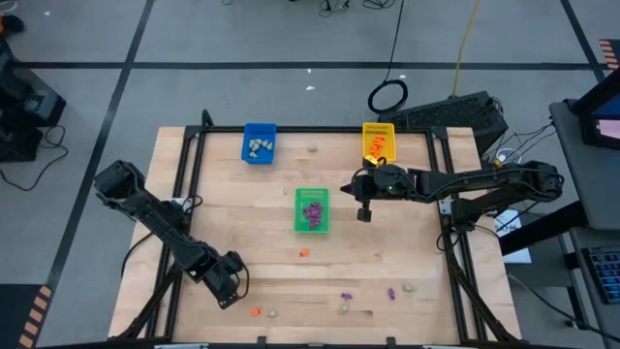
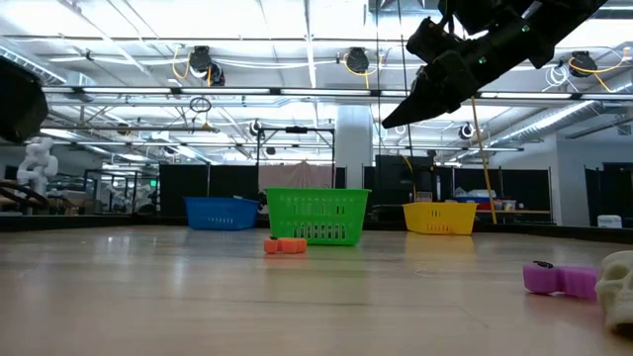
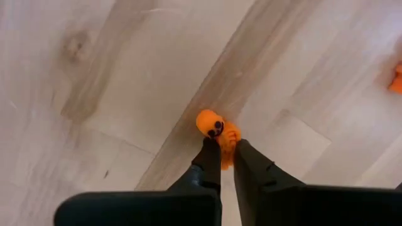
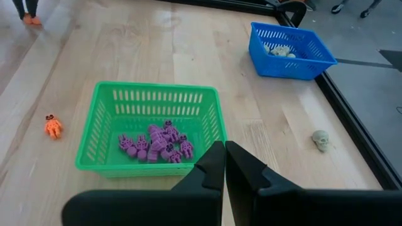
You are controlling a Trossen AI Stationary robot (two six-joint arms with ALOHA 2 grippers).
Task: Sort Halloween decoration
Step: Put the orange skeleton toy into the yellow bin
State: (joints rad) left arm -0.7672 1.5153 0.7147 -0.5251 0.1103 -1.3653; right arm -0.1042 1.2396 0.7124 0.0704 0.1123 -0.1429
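Note:
My left gripper [image 1: 229, 289] [image 3: 227, 145] is near the table's front left, shut on a tiny orange figure trinket [image 3: 217, 129]. My right gripper [image 1: 364, 213] [image 4: 224, 148] hangs shut and empty above the table, just right of the green tray [image 1: 312, 210]. That tray holds several purple trinkets [image 4: 157, 145]. The blue tray [image 1: 259, 142] holds pale ones and the yellow tray [image 1: 378, 141] holds orange ones. Loose trinkets lie on the table: an orange one [image 1: 303, 252], an orange one [image 1: 256, 312] beside a pale one [image 1: 272, 313], and purple ones [image 1: 346, 294] [image 1: 391, 292]. My left gripper pinches the orange figure's body [image 3: 230, 139] between its two fingertips. The figure's round head [image 3: 210, 123] sticks out past the fingertips. The fingers point down at the tabletop. I cannot tell whether the figure is lifted clear or rests on the wood.
More pale trinkets lie near the front right [image 1: 343, 308] [image 1: 409, 287] and one lies near the far edge [image 1: 313, 148]. A black frame [image 1: 194, 155] runs along the table's sides. In the low view a purple piece [image 2: 559, 279] and a pale skull [image 2: 618, 287] lie close by.

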